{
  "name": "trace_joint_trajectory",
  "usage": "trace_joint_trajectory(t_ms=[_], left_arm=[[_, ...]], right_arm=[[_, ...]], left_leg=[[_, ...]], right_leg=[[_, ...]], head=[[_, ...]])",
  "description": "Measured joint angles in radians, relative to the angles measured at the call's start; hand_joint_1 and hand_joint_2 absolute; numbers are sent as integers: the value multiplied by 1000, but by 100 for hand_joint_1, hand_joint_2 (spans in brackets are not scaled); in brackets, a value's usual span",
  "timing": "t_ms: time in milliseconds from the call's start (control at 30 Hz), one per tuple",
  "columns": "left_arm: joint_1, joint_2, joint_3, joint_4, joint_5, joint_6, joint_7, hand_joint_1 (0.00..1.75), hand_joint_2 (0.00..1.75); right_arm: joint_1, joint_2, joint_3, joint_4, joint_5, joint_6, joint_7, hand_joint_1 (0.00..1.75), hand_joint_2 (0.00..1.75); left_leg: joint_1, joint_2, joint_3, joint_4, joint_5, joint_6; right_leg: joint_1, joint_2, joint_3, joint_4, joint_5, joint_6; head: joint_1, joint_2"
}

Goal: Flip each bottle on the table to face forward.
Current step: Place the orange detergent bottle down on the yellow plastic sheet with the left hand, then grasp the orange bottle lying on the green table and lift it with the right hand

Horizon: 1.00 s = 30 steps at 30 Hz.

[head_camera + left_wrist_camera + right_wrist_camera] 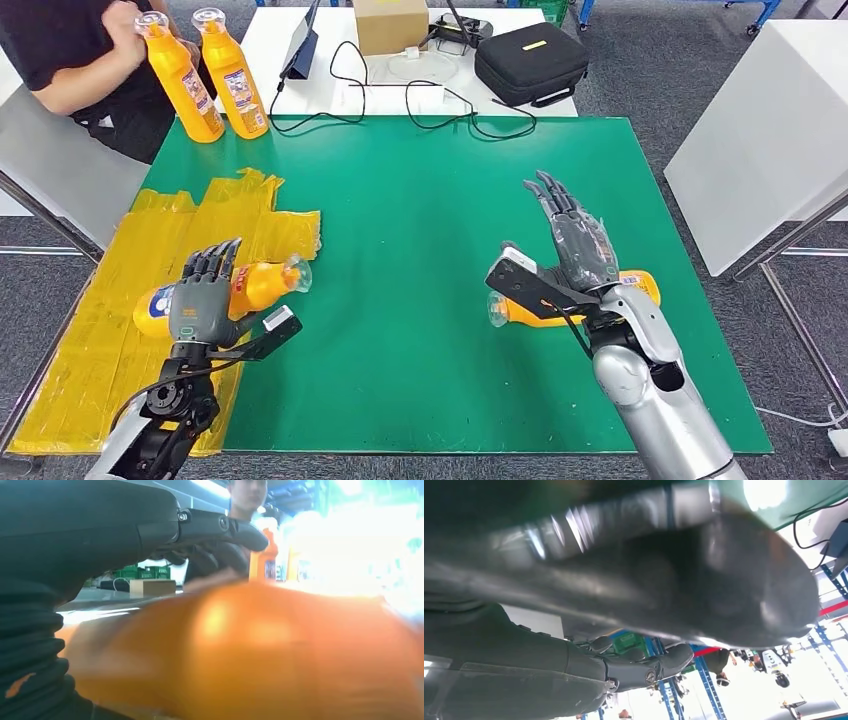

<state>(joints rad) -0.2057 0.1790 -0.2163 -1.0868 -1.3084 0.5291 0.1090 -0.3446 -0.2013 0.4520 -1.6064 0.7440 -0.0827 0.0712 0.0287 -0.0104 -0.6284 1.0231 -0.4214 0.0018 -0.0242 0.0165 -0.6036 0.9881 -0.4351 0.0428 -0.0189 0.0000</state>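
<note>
Down on the green mat-covered table (420,200), two orange plastic bottles lie on their sides. On the robot's left, one orange bottle with a clear cap (262,283) lies across the crinkled yellow plastic sheet (100,300), its cap toward the table's middle, and the left hand (203,296) hovers above it, fingers together and open over the body, holding nothing. From the left wrist view the bottle's orange side (250,650) looms huge and blurred beneath the dark fingers (220,530).

Over on the right, the second orange lying bottle (535,313) points its cap toward the centre too, and the right hand (578,240) hovers above it, fingers stretched out straight and slightly apart, holding nothing.

At the far left corner a person in a black shirt (70,50) is behind two upright orange bottles (205,75). Behind the mat sit a cardboard box (390,25) and a black zip case (530,60).
</note>
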Motion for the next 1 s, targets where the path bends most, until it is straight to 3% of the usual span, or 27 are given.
trace_joint_trajectory(t_ms=[433, 567, 667, 733, 800, 900, 1000], left_arm=[[-31, 3, -32, 62, 19, -35, -1, 0, 0], [-3, 20, -23, 35, 103, 23, -7, 0, 0], [64, 22, 59, -79, 292, 122, -131, 0, 0], [93, -8, 157, -199, 490, 118, -252, 0, 0], [100, -44, 229, -331, 732, 41, -308, 0, 0], [107, -79, 267, -516, 1078, -161, -316, 0, 0], [123, -99, 270, -646, 1231, -278, -312, 0, 0]], right_arm=[[22, -39, -17, -9, -14, -12, -4, 0, 0], [26, -38, -15, -20, -18, -16, -4, 0, 0], [16, -10, 3, -21, -14, -23, -7, 0, 0], [-3, 21, 23, -18, -14, -30, -10, 0, 0], [-23, 54, 42, -14, -22, -34, -19, 0, 0], [-45, 86, 58, -8, -42, -33, -40, 0, 0], [-58, 105, 70, -2, -53, -29, -54, 0, 0]], left_leg=[[0, 0, 0, 0, 0, 0], [0, 1, -1, 0, 0, 0], [0, 3, -1, 0, 0, 0], [1, 3, -1, 0, 0, 0], [1, 1, -2, 0, 0, 0], [1, 0, -2, 0, 0, 0], [0, 0, -2, 0, 0, 0]], right_leg=[[0, 0, 0, 0, 0, 0], [0, 1, 1, 1, 0, 0], [0, 3, -2, 1, 0, 0], [1, 2, -3, 1, 0, 0], [1, 1, -2, 1, 0, 0], [0, -1, 0, 1, 0, 0], [0, -1, 0, 1, 0, 0]], head=[[0, 0], [0, 0], [0, 0], [0, 0], [0, 0], [0, 0], [0, 0]])
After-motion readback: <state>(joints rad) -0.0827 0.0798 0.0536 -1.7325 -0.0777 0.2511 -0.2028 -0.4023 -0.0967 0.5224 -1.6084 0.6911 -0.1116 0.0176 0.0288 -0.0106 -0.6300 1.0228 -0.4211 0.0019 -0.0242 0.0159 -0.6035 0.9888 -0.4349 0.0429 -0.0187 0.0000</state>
